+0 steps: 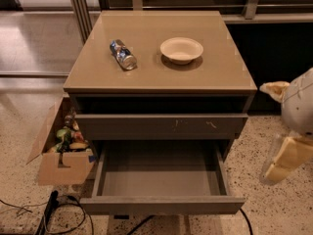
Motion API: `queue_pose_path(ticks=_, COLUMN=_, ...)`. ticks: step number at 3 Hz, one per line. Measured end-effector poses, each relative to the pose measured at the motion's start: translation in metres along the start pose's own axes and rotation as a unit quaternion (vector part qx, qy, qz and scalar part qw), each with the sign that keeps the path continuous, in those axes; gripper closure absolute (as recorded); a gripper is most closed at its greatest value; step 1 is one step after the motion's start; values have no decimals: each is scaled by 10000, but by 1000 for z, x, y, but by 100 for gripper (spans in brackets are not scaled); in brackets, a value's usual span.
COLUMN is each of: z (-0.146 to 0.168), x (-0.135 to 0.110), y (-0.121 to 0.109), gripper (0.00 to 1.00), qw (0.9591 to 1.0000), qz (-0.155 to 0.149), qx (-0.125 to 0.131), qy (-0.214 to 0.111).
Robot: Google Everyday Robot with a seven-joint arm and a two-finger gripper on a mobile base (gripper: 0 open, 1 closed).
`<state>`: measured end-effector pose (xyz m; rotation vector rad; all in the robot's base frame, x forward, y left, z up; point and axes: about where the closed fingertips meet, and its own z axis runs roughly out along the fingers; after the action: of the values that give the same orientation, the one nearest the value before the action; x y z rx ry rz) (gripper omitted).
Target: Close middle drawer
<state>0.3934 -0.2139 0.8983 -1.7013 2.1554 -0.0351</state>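
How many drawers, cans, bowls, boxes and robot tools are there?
Drawers: 2, the pulled-out plain grey-brown middle drawer and the drawer with white scuff marks above it.
Cans: 1, a shiny blue-and-silver can lying on its side.
Bowls: 1, a round white bowl.
Boxes: 1, an open brown cardboard box on the floor.
Tools: 1, the cream tool, right of the grey-brown cabinet.
Total: 6.

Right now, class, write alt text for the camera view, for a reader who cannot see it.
The middle drawer of a grey-brown cabinet stands pulled out, below a scuffed drawer that is shut. A can and a bowl sit on top; the gripper hangs at the right edge, apart from the cabinet.
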Motion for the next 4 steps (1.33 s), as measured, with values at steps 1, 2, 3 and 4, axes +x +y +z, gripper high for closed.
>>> queue_pose_path(ticks=1, z=56, x=24, y=19, gripper=3, qw=9992, qz=-46, qx=-241, qy=-330)
queue_pose_path(ticks=2, z=83, x=33, y=25, gripper=25, qw=9983, qz=-16, qx=-402, qy=-413)
queue_pose_path(ticks=3, z=96, x=44, y=36, gripper=49, qw=9978, qz=114, qx=-502, qy=-408)
queue_pose_path(ticks=4, z=96, x=44, y=37, gripper=72, qw=9978, qz=115, qx=-505, qy=-406)
